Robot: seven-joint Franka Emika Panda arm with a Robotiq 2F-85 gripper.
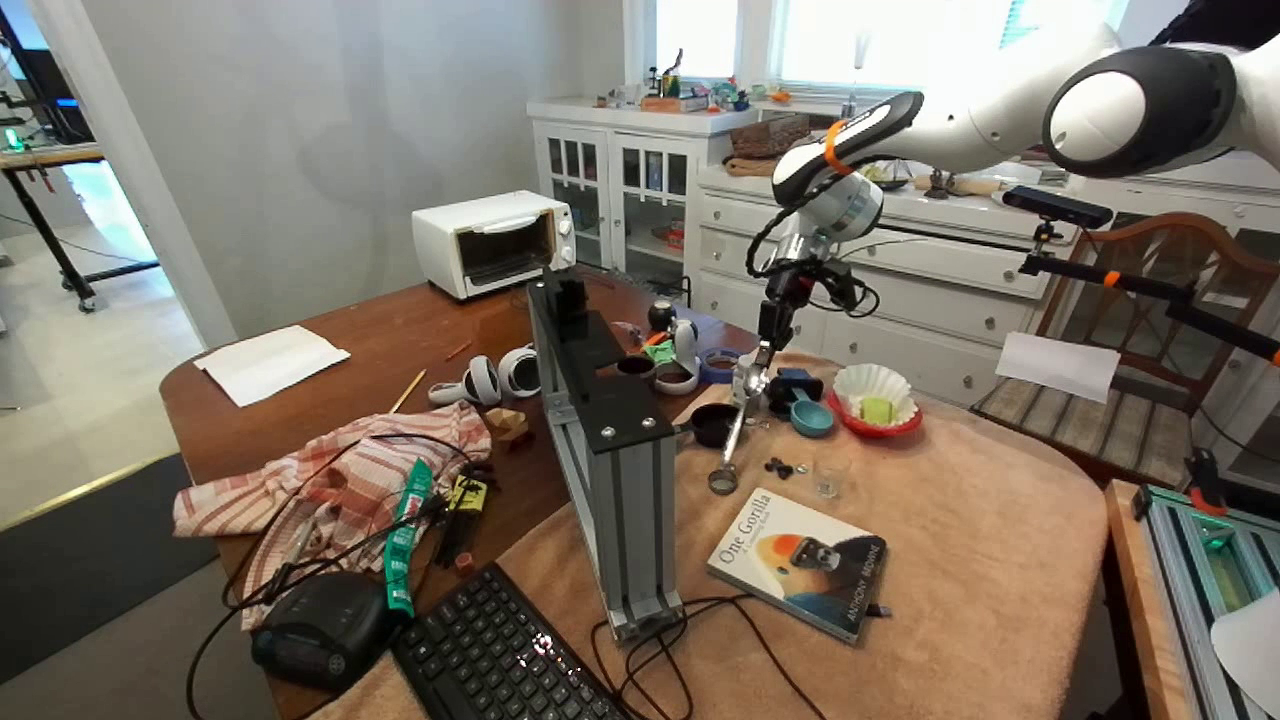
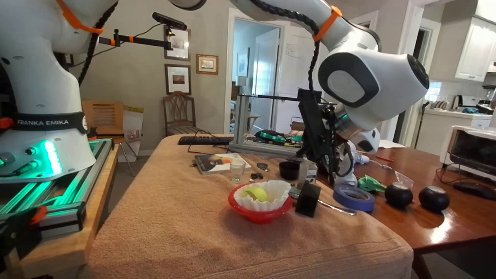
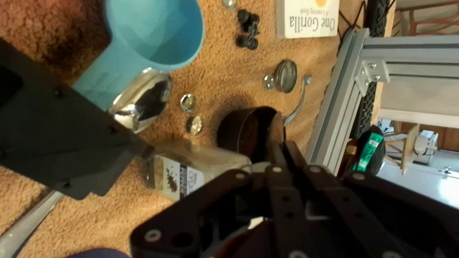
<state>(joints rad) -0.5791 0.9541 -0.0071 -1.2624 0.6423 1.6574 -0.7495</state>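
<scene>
Over the towel-draped tabletop (image 1: 960,565), well in from the edge nearest the robot base (image 2: 29,145), the gripper (image 3: 284,150) apparently pinches a metal utensil (image 1: 735,438) near the dark pot (image 2: 289,170), its slim stem probably explaining so narrow a grip.
</scene>
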